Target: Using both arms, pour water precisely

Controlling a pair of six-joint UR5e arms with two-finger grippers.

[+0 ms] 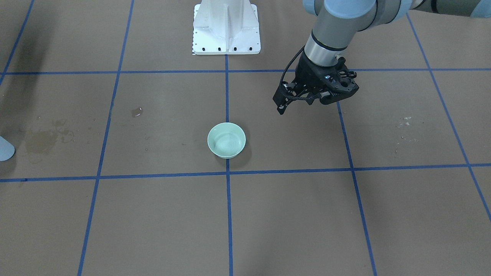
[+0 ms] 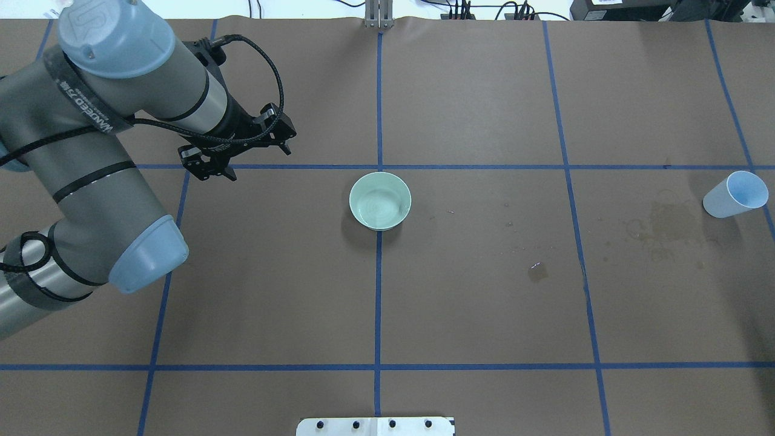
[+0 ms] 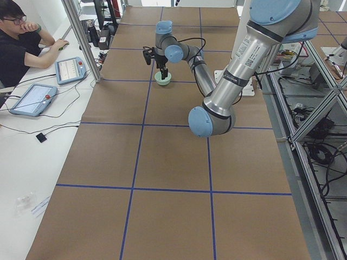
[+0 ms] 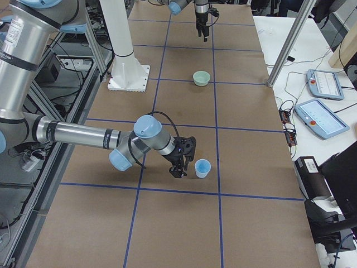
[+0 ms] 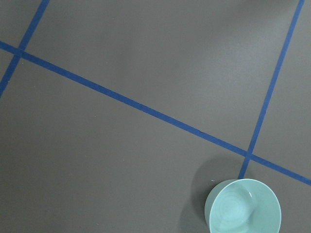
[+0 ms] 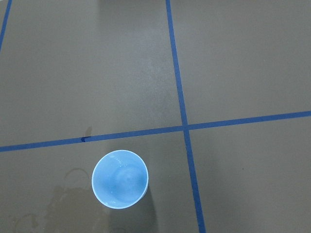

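A pale green bowl (image 1: 226,140) stands at the table's middle, also in the overhead view (image 2: 380,201) and the left wrist view (image 5: 243,206); a faint sheen in it may be water. A light blue cup (image 2: 735,194) stands upright at the table's right end, seen from above in the right wrist view (image 6: 120,179) with small glints inside. My left gripper (image 2: 242,157) hangs open and empty above the table, off to the bowl's left (image 1: 314,100). My right gripper (image 4: 179,166) is well above the table near the cup, apart from it; it is open.
A small wet spot (image 2: 537,270) and a larger damp stain (image 2: 666,224) mark the brown paper between bowl and cup. The white pedestal base (image 1: 226,27) stands at the robot's edge. An operator (image 3: 21,38) and tablets sit beyond the far edge.
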